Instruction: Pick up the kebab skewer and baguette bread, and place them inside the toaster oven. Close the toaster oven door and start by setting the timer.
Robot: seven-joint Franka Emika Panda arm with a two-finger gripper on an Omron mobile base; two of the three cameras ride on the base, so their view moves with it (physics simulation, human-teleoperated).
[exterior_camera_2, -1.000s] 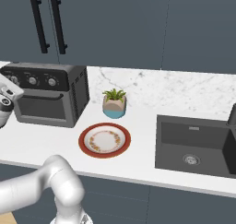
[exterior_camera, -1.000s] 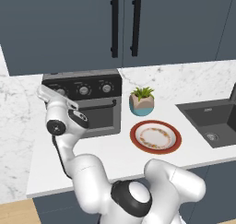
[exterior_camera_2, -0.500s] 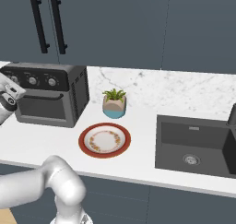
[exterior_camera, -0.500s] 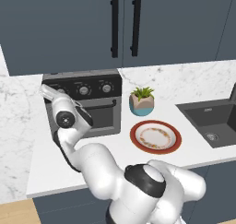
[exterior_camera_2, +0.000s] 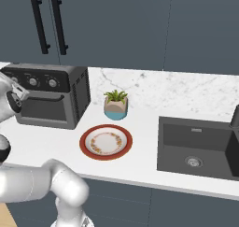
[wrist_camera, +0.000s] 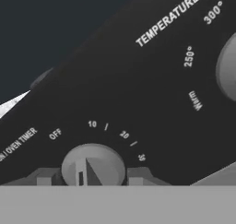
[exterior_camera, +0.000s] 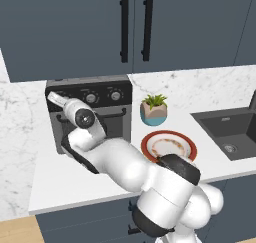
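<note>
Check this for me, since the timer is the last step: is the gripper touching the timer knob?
Touching. In the hand view the gripper has a fingertip pressed against each side of the timer knob, with no gap visible.

The toaster oven (exterior_camera_2: 49, 97) stands at the counter's (exterior_camera_2: 140, 128) left end; right of it the potted plant (exterior_camera_2: 115, 104), the plate (exterior_camera_2: 106, 142) before it, the sink (exterior_camera_2: 198, 146) farther right.

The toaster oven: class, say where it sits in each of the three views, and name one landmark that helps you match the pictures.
Left base view: the toaster oven stands left of centre on the counter, partly behind the arm.
Right base view: at the left edge, left of the potted plant.
Hand view: its black panel seen close up, timer knob at the bottom.
Shared landmark: the oven's knobs.
</note>
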